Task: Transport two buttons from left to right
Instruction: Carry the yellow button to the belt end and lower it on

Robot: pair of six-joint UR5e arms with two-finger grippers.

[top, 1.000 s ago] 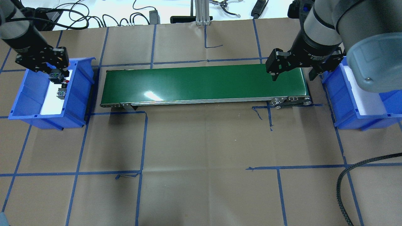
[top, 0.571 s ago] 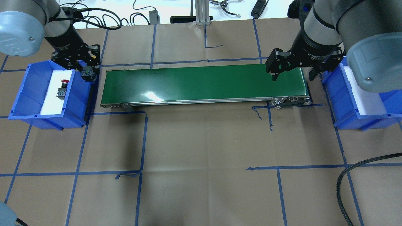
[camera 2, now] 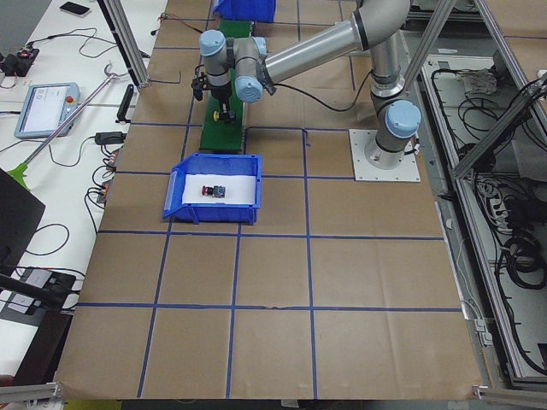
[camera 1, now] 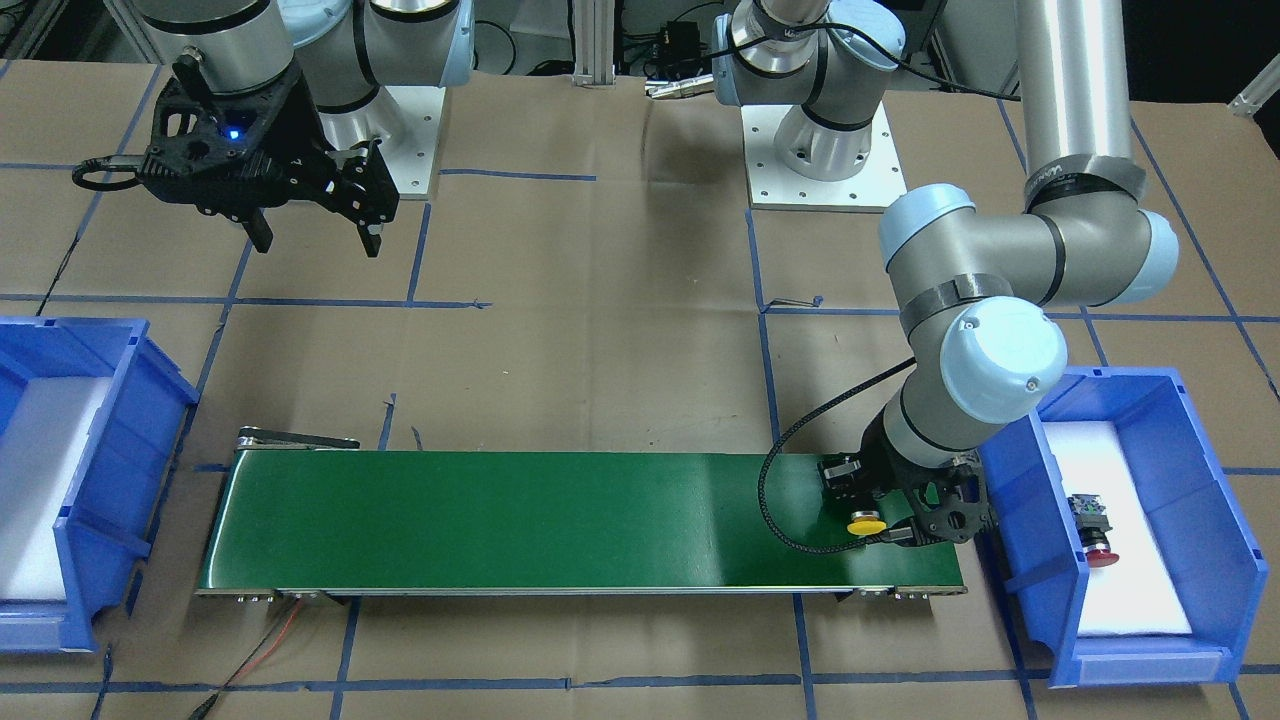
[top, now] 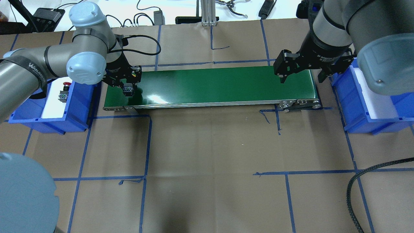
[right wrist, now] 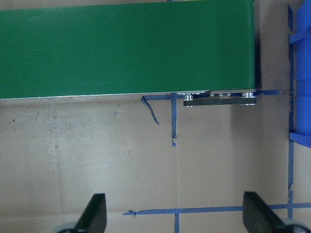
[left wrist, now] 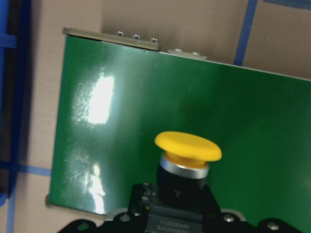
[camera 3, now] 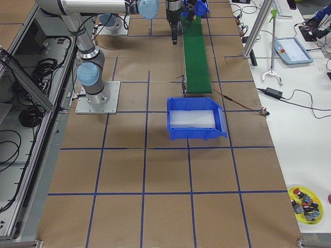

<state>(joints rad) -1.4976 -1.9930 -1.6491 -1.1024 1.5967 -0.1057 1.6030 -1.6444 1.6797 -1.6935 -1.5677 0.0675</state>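
Observation:
My left gripper (top: 128, 87) is shut on the yellow-capped button (left wrist: 188, 145), holding it by its black body over the left end of the green conveyor belt (top: 220, 85). In the front-facing view the yellow-capped button (camera 1: 865, 524) shows beside the left gripper (camera 1: 905, 520). The red-capped button (top: 63, 92) lies on its side on the white pad in the left blue bin (top: 19, 110). The red-capped button (camera 1: 1092, 530) also shows there from the front. My right gripper (top: 300, 77) hangs open and holds nothing above the bare table beside the belt's right end, its fingers (right wrist: 95, 213) spread wide.
The right blue bin (top: 355, 106) with a white pad stands just past the belt's right end. A black braided cable (top: 355, 191) crosses the table's near right corner. A yellow dish of spare buttons (camera 3: 306, 202) sits on a side bench.
My left gripper lifted the yellow-capped button out of the left bin and carried it right, over the bin wall to the belt's left end. The right arm has not moved.

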